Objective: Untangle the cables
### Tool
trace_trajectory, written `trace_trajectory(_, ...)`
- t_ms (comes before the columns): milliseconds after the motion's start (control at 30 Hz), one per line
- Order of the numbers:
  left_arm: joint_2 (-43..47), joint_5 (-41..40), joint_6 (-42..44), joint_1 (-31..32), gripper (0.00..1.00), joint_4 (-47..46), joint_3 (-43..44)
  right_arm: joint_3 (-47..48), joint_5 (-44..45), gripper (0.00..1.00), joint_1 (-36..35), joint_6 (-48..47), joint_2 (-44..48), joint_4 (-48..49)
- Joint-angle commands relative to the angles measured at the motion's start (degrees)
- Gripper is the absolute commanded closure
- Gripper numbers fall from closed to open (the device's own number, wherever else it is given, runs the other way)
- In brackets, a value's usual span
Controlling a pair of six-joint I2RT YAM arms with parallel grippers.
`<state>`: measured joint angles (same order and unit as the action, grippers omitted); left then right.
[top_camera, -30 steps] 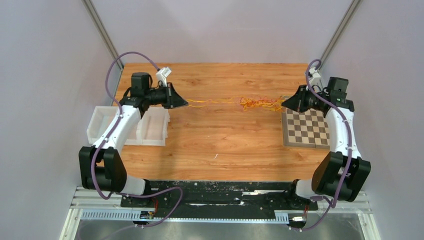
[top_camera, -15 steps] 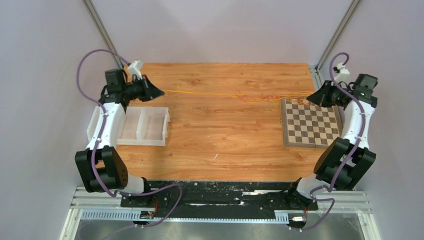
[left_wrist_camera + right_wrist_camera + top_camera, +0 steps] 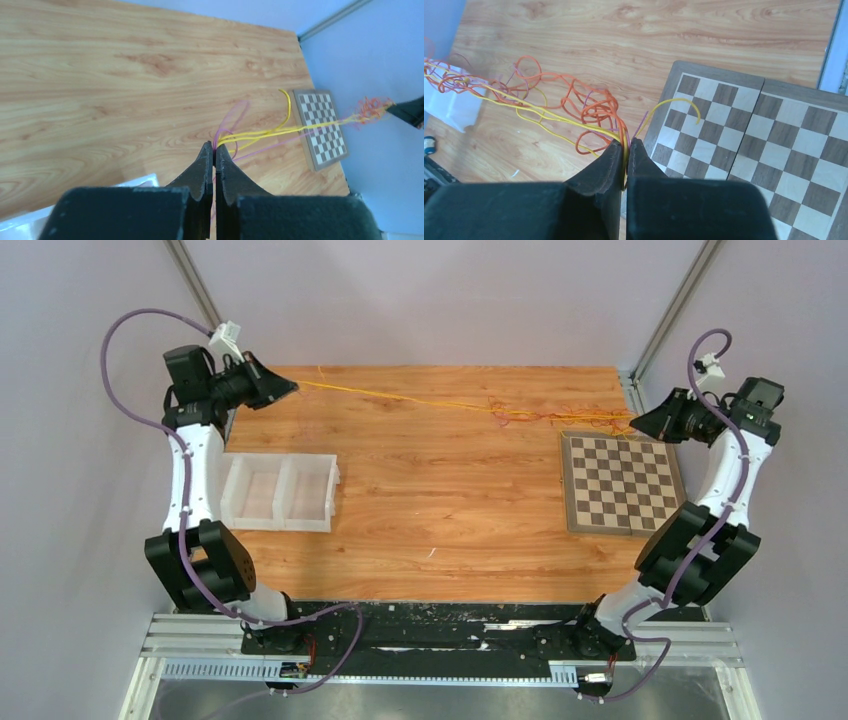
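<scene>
The cables (image 3: 450,403) hang as a thin yellow, orange and pink line stretched over the far part of the table, with a small knot (image 3: 520,415) right of the middle. My left gripper (image 3: 295,385) at the far left corner is shut on yellow and pink strands (image 3: 270,132). In the left wrist view its tips (image 3: 215,147) pinch them. My right gripper (image 3: 635,425) at the far right edge is shut on yellow, orange and pink strands. Orange loops (image 3: 589,107) curl just ahead of its tips (image 3: 625,145).
A folding chessboard (image 3: 620,485) lies flat on the right side of the wooden table, below the right gripper. A clear plastic bin (image 3: 280,490) with three compartments stands at the left edge. Metal frame posts rise at both far corners.
Both arms have swung outward and toward the far corners. The cables, bunched in the middle before, are now pulled into a long taut line and the knot is smaller.
</scene>
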<state>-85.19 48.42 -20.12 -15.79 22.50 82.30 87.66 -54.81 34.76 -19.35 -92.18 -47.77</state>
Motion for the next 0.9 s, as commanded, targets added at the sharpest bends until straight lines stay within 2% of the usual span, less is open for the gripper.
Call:
trace_trajectory(0, -3.5, -12.1, -2.6, -10.6, 1.00, -4.8, 8.1, 4.9, 9.3, 1.00, 7.9, -2.6, -2.5, 5.5)
trace_trajectory(133, -5.8, -11.9, -2.8, -13.1, 1.00, -4.4, 12.1, 5.7, 9.8, 1.00, 8.8, -3.4, -3.3, 5.6)
trace_trajectory(300, -6.3, -9.7, -4.3, -13.2, 1.00, -6.4, 13.6, 6.3, 8.0, 1.00, 8.3, -2.0, -3.9, 5.5)
trace_trajectory(467, -6.4, -4.4, -4.9, -9.0, 1.00, -8.0, 14.6, 6.7, 3.9, 1.00, 3.7, 0.2, -2.6, 4.8)
trace_trajectory(567, -6.3, -2.9, -2.8, -2.0, 1.00, -6.3, 15.5, 6.0, -1.4, 1.00, -2.2, 2.8, -1.0, 4.7)
trace_trajectory(733, -7.2, -4.0, 5.6, 7.6, 1.00, 1.1, 15.6, 2.1, -5.4, 1.00, -16.3, 4.2, 2.0, 3.3)
trace_trajectory(833, -9.9, -6.7, 9.0, 12.1, 1.00, 3.9, 14.4, -2.5, -3.2, 1.00, -24.8, 4.5, 1.9, 4.0)
trace_trajectory(867, -11.0, -8.3, 9.5, 12.5, 0.96, 5.4, 14.5, -4.9, -1.5, 1.00, -27.2, 3.5, 1.4, 4.0)
